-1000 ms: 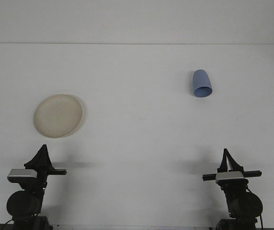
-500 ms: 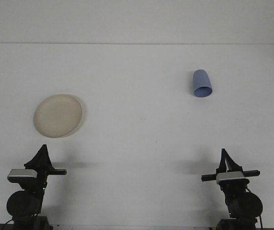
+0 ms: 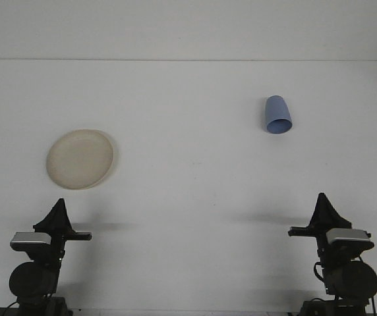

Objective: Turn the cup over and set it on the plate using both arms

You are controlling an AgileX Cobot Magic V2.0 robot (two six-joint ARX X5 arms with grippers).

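Note:
A blue cup (image 3: 278, 115) lies on its side at the back right of the white table, its open mouth facing the front. On the left stands a cream plate (image 3: 80, 158) with nothing on it. My left gripper (image 3: 60, 205) sits low at the front left, below the plate, its fingers meeting in a point, shut and holding nothing. At the front right, well short of the cup, my right gripper (image 3: 321, 201) is also shut on nothing.
The white table (image 3: 188, 184) runs back to a pale wall. Both arm bases stand at the front edge.
The right gripper has swung a little to the right and risen slightly. The left arm, cup and plate have not moved.

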